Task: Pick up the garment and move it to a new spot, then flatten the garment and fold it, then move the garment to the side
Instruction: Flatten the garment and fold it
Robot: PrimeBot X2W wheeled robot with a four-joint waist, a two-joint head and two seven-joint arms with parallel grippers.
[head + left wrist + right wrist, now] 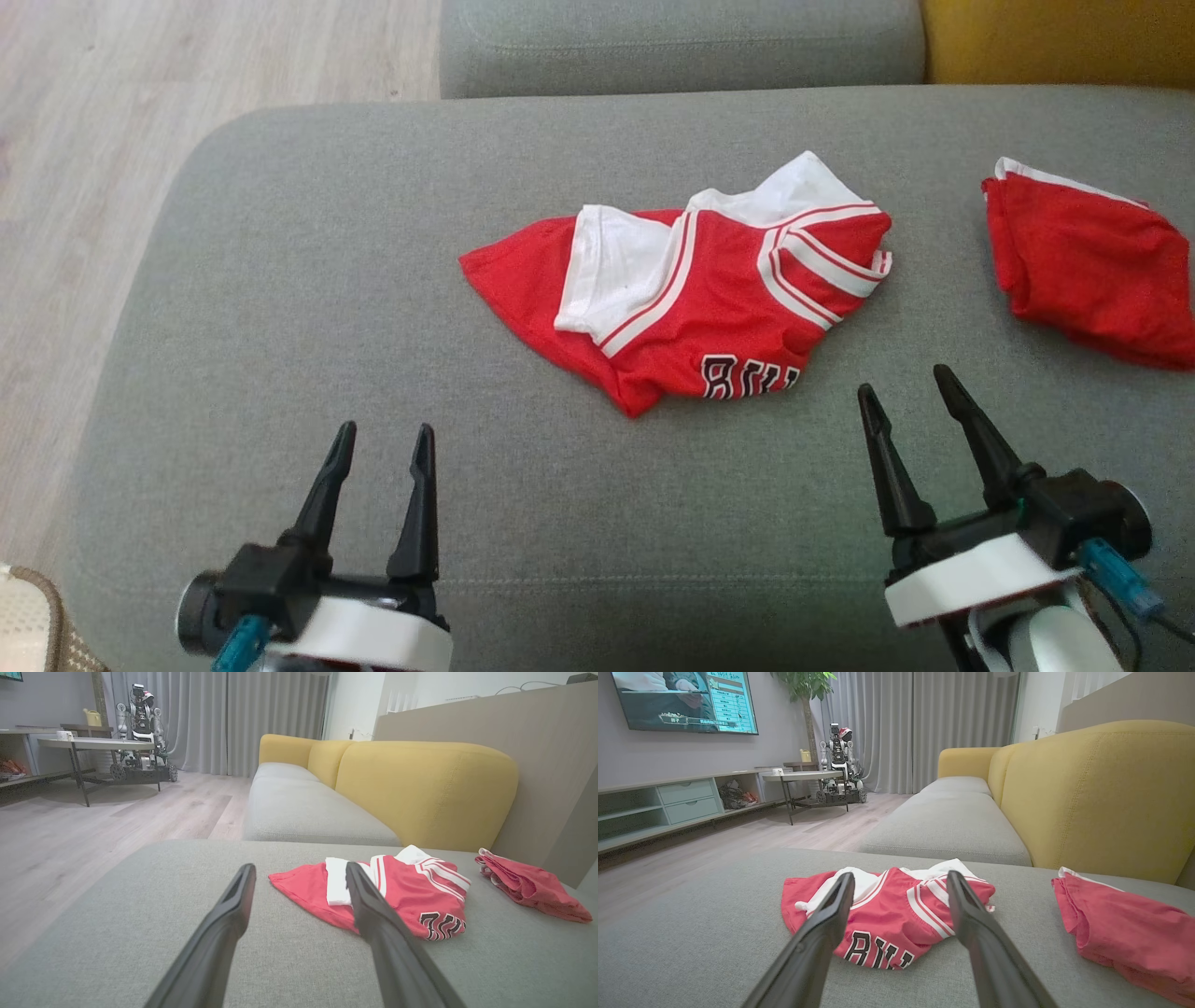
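Note:
A crumpled red and white jersey, the garment (691, 289), lies in the middle of the grey sofa cushion (327, 280), black lettering at its near edge. My left gripper (385, 441) stands open at the lower left, short of the garment and apart from it. Off the garment's near right corner, my right gripper (906, 385) also stands open with nothing between its fingers. The left wrist view shows the garment (402, 891) past the left gripper (299, 870), mostly to its right. In the right wrist view the garment (896, 910) lies straight ahead of the right gripper (900, 878).
A second red cloth (1083, 266) lies bunched at the cushion's right edge. A yellow backrest (1101, 793) rises behind it. Another grey seat (681, 42) adjoins the far side. Wooden floor (84, 187) lies to the left, with a table (803, 777) and another robot (840, 760) far off.

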